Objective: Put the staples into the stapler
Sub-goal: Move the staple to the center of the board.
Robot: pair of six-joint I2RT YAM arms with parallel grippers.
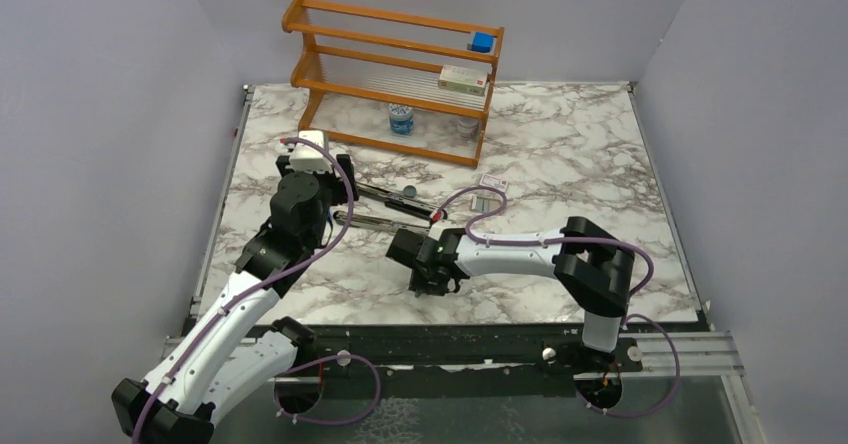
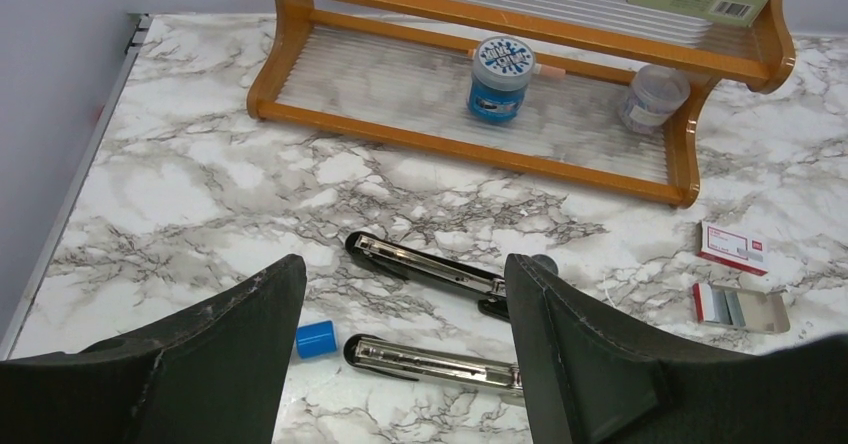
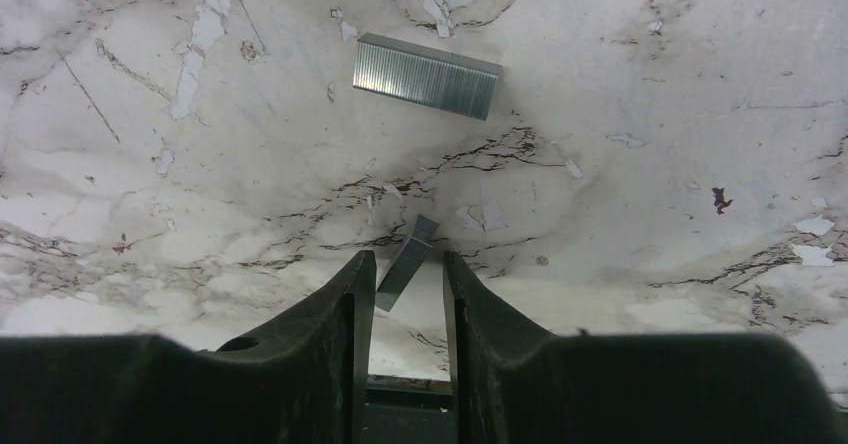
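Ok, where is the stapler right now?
The stapler lies opened out on the table, left of centre in the top view, just in front of the wooden rack, with a small blue cap beside its nearer bar.

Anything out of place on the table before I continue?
Loose on the marble: a longer staple strip, and a short staple strip lying skewed between the right end effector's fingers. A blue cap lies stray beside the opened stapler.
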